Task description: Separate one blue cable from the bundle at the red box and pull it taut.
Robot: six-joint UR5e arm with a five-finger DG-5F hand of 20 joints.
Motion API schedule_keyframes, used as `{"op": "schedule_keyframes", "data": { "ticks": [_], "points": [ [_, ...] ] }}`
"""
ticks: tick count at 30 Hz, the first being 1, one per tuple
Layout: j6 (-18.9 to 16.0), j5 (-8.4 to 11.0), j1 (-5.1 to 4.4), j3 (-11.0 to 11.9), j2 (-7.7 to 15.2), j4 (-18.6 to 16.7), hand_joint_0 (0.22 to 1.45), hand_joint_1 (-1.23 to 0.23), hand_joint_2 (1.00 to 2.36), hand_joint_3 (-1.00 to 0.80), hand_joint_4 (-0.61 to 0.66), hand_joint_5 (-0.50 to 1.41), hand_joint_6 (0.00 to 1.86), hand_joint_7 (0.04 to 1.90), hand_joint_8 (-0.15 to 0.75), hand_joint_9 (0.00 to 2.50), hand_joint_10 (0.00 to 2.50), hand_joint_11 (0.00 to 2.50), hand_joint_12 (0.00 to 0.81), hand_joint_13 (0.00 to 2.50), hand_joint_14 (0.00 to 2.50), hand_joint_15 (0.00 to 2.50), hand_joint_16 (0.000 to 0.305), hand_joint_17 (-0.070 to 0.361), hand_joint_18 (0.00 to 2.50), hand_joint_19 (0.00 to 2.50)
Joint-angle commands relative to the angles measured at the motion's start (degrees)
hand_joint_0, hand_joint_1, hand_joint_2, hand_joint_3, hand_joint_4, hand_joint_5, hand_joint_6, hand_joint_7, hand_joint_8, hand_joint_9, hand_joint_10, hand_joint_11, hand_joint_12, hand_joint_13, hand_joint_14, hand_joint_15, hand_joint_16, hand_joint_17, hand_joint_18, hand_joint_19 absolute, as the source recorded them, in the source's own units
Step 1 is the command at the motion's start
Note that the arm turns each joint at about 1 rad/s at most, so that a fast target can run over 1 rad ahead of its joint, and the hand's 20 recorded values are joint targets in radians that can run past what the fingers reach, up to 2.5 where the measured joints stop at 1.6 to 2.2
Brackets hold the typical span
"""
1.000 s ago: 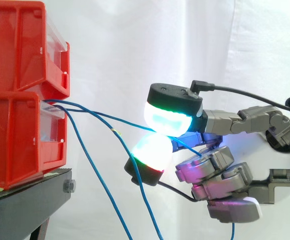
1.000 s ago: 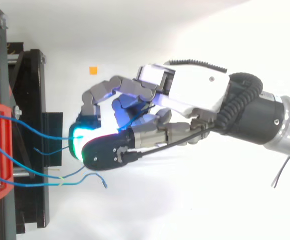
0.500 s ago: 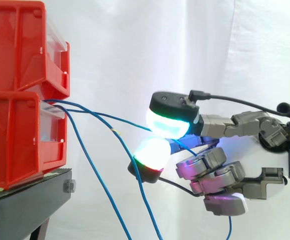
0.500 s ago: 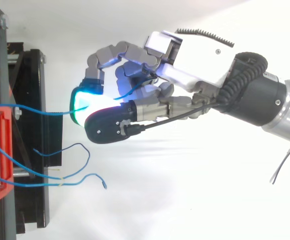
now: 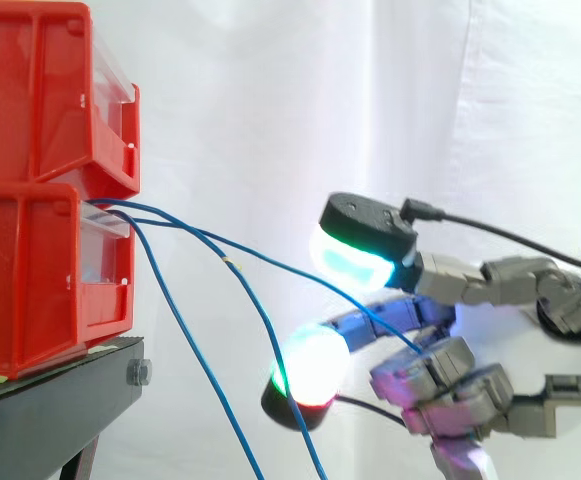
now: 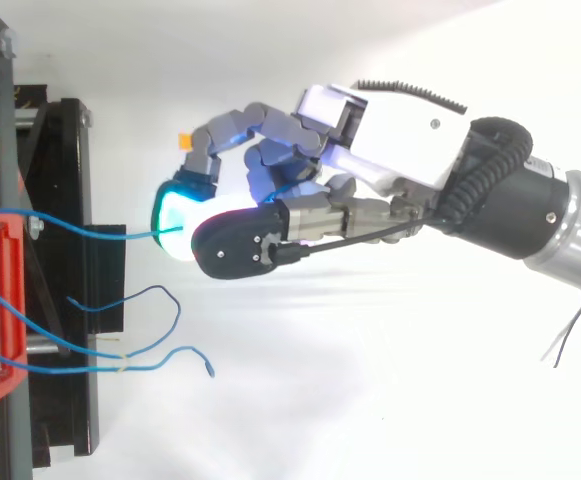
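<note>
– where's the blue cable [image 5: 310, 283] now?
– it leaves the front of the lower red box [image 5: 30, 290] and runs in a nearly straight line, sloping down, to the hand [image 6: 390, 150], which hangs well apart from the box.
– is the hand gripping it?
– yes. its fingers are curled round it. in the side view the cable passes between two glowing pads [image 5: 355, 255] that stand apart, then ends among the bent fingers behind them.
– and the rest of the bundle?
– the other blue cables [image 6: 185, 349] droop slack from the same box, past the black stand [image 5: 60, 410], clear of the hand.
</note>
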State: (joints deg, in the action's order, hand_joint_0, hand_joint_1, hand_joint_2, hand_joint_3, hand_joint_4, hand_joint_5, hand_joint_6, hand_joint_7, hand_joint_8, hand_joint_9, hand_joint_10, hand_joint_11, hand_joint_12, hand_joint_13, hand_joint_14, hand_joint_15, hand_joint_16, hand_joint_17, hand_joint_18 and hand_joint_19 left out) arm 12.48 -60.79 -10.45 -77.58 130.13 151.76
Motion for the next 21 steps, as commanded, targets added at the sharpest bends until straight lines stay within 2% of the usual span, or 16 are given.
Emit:
{"op": "schedule_keyframes", "data": {
  "ticks": [1,3,6,9,14,21],
  "points": [
    [-0.08,0.58,-0.27,-1.96,-0.05,-3.93,0.49,-0.41,1.0,-0.5,0.23,-0.25,0.85,0.9,0.586,0.89,2.5,2.5,0.622,1.6,2.5,1.79,0.192,0.144,1.95,0.48],
    [-0.17,0.85,-0.27,-2.05,0.04,-5.87,0.49,-0.43,1.0,-0.5,0.24,-0.24,0.84,0.92,0.594,0.99,2.5,2.5,0.631,1.69,2.5,1.78,0.196,0.147,2.05,0.47],
    [-0.17,0.85,-0.27,-2.05,-0.05,-6.04,0.52,-0.47,1.0,-0.5,0.23,-0.22,0.83,0.94,0.588,1.16,2.5,2.5,0.629,1.78,2.5,1.76,0.193,0.144,2.16,0.45],
    [-0.44,0.58,-0.18,-2.05,-0.05,-5.95,0.56,-0.51,1.0,-0.49,0.23,-0.22,0.83,0.97,0.575,1.23,2.5,2.5,0.631,1.8,2.5,1.76,0.183,0.137,2.16,0.48],
    [-3.07,0.58,-0.27,-2.05,-0.05,-5.78,0.6,-0.56,1.01,-0.36,0.21,-0.21,0.84,1.01,0.567,1.25,2.5,2.5,0.622,1.81,2.5,1.77,0.174,0.13,2.14,0.51],
    [-6.15,-0.47,-0.09,-2.05,-0.14,-5.78,0.6,-0.62,1.01,-0.32,0.21,-0.21,0.85,1.03,0.556,1.26,2.5,2.5,0.614,1.8,2.5,1.76,0.174,0.13,2.15,0.5]
  ]
}}
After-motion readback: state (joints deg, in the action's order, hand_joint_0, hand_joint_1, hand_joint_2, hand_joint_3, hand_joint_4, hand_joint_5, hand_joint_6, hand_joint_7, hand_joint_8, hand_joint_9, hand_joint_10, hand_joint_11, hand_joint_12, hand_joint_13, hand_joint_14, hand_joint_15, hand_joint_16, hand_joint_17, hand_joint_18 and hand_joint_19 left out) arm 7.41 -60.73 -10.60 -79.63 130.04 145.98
